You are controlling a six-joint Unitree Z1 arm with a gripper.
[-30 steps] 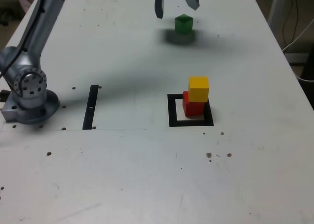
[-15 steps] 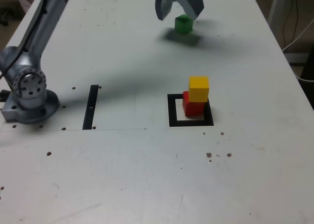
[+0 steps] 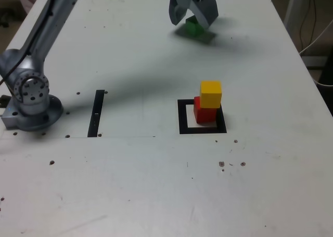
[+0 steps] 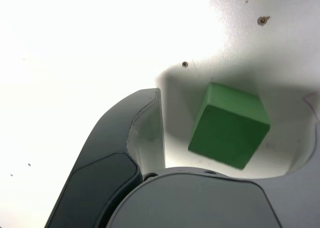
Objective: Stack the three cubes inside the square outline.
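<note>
Jaws spread wide, the gripper (image 3: 194, 14) has come lower over the green cube (image 3: 194, 27) near the table's (image 3: 130, 180) far edge, now hiding more of it. Unmoved, the yellow cube (image 3: 210, 94) sits on the red cube (image 3: 205, 112) inside the square outline (image 3: 183, 123), toward the table's right edge in the exterior view.
</note>
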